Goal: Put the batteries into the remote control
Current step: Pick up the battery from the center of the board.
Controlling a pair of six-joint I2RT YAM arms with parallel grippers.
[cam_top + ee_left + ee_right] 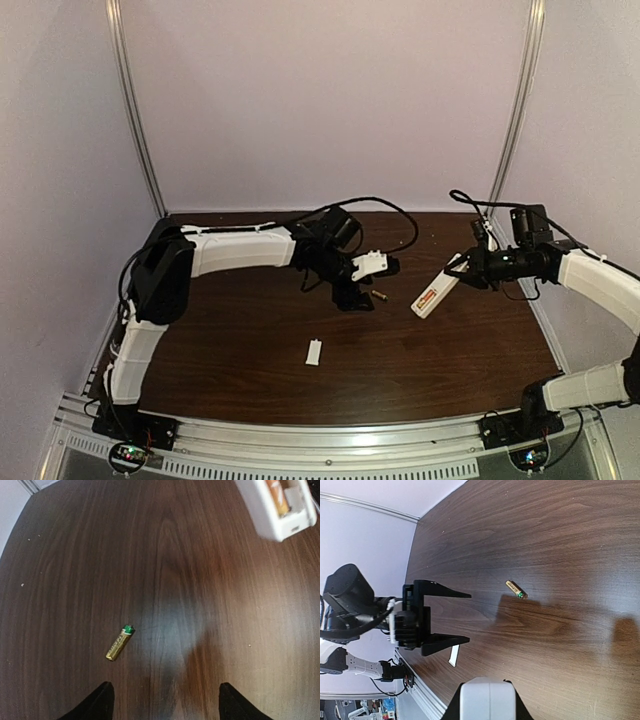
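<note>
Left arm [240,250] forward, left gripper [469,617] spread wide near loose battery [120,642] on surface [250,330]. Right gripper [478,265] clamps remote control [436,294] tilted midair; second battery [277,495] seemingly seated.

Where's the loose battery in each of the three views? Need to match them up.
Top external: the loose battery sits near centre, just left of the remote control.
Left wrist: lower left of centre, green end pointing up-right.
Right wrist: right of centre, upper half.
Shared landmark: the remote control, in the top right corner of the left wrist view and at the bottom edge of the right wrist view.
</note>
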